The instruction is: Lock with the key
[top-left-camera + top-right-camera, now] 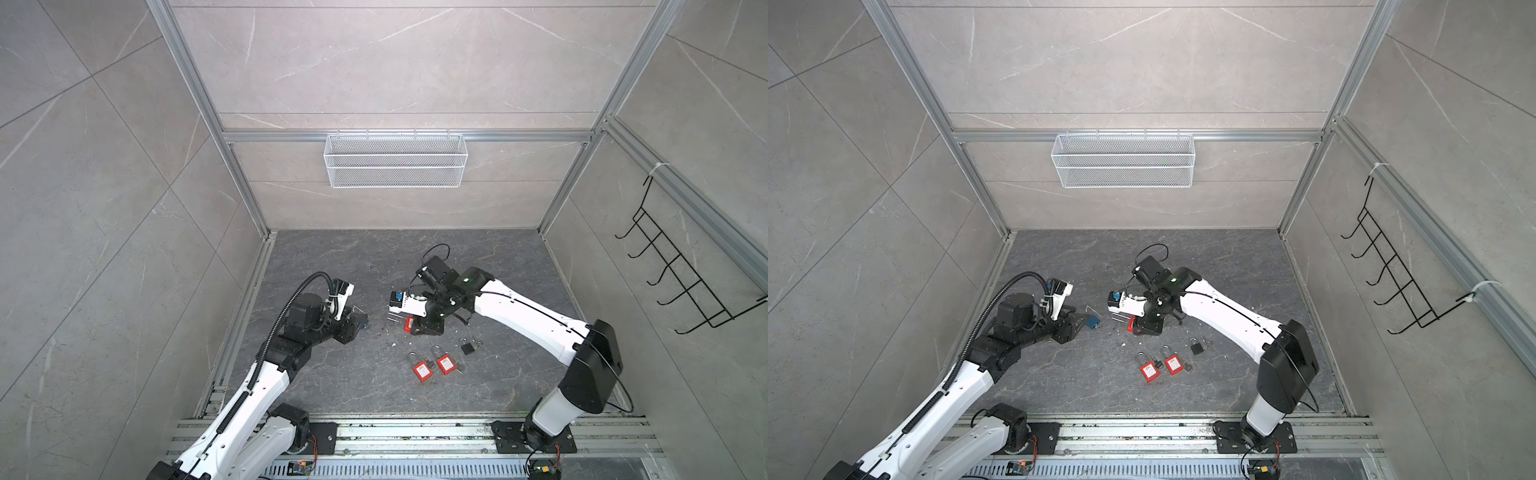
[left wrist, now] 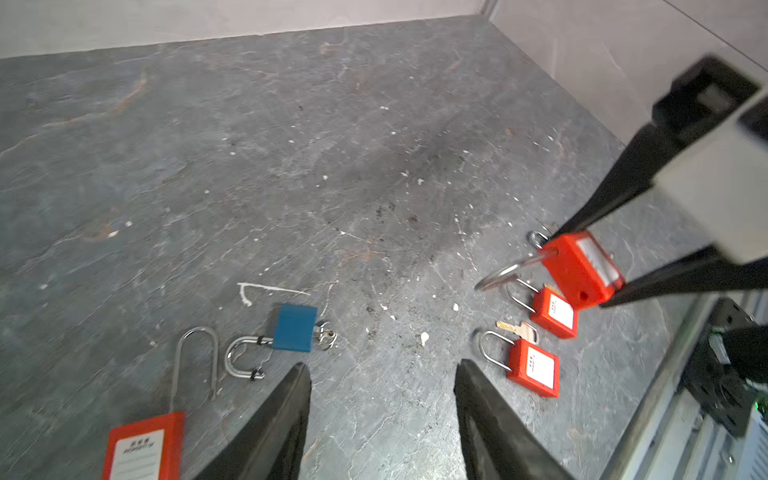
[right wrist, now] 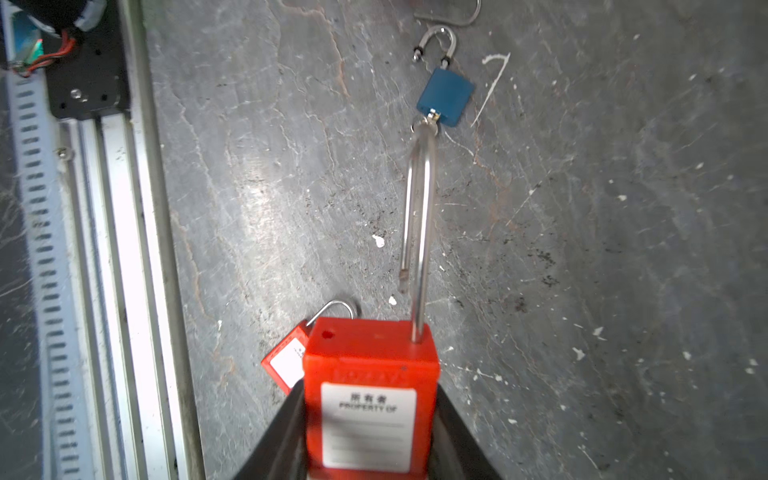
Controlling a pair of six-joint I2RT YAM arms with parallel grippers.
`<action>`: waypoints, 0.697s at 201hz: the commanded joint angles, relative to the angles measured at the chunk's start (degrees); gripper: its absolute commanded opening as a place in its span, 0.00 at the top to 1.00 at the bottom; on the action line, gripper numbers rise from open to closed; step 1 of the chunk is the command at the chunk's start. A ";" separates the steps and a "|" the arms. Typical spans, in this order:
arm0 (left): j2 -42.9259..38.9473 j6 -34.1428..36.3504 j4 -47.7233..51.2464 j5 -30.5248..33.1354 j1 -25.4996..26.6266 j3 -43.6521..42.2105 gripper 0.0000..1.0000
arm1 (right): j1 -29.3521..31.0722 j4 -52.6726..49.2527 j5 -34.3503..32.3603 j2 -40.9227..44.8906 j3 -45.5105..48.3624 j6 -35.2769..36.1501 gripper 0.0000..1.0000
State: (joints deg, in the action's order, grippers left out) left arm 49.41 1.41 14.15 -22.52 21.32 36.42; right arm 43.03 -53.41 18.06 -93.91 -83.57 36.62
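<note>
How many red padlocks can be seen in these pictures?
4. One held padlock sits in the right gripper; two floor padlocks lie side by side; a fourth padlock lies near the left gripper, hidden in both top views. More may be hidden.

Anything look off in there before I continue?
The red padlock in the right gripper has its shackle open: the free leg hangs clear of its hole. The blue padlock lies open too, key in it, and white chips litter the tabletop.
</note>
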 commanded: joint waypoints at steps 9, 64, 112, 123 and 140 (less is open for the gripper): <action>-1.25 18.04 -4.91 -17.63 -0.05 0.55 0.42 | -1.25 -10.74 3.89 1.85 -2.15 7.34 0.68; 2.21 33.34 0.32 -29.33 3.10 4.14 0.52 | -1.28 -12.26 6.02 6.38 -0.78 8.26 0.69; 6.05 34.84 -3.59 -24.58 9.61 4.87 0.55 | -1.06 -12.64 6.90 8.73 0.24 8.01 0.70; 6.87 33.76 -5.73 -22.33 10.70 4.82 0.55 | -0.93 -12.92 6.57 8.91 0.26 8.06 0.70; 7.24 32.71 -9.21 -18.75 12.55 4.16 0.55 | -0.53 -13.47 5.39 9.16 0.11 8.25 0.70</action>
State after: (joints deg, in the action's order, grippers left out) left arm 56.25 33.63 11.86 -44.99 31.92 38.81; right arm 41.82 -64.82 23.14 -86.02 -84.16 43.57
